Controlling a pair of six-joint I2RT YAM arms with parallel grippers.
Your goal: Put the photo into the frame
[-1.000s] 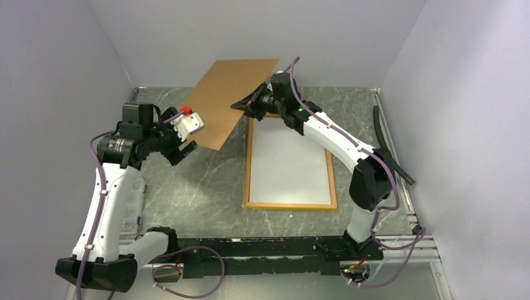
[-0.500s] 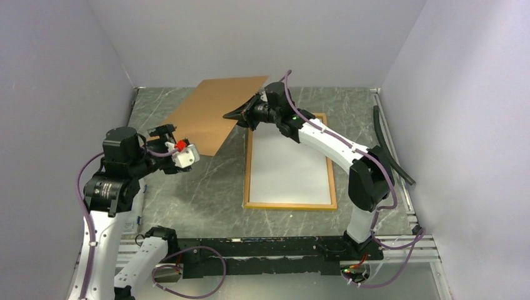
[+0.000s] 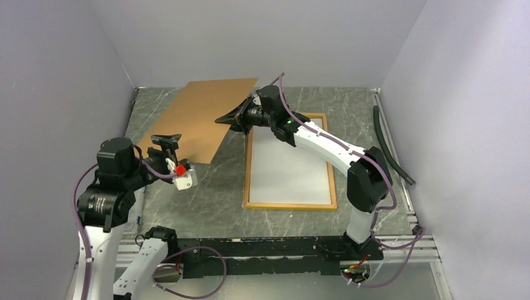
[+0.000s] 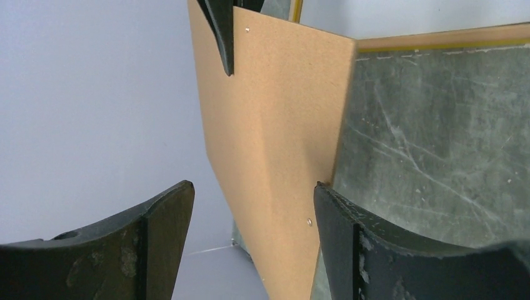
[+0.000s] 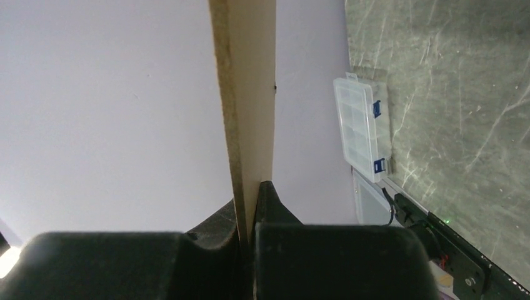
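Top external view shows our right hand (image 3: 232, 117) clamped on the right edge of the brown backing board (image 3: 200, 115), which hangs tilted above the worktop (image 3: 187, 200), left of the frame (image 3: 249, 169). The frame lies flat; what we take for the photo (image 3: 290, 169) fills it, white side up, no print showing. Our left hand (image 4: 253, 187) stands apart at the board's near corner, not gripping. We should seat that corner deep between the fingers before closing, and keep the board off the frame.
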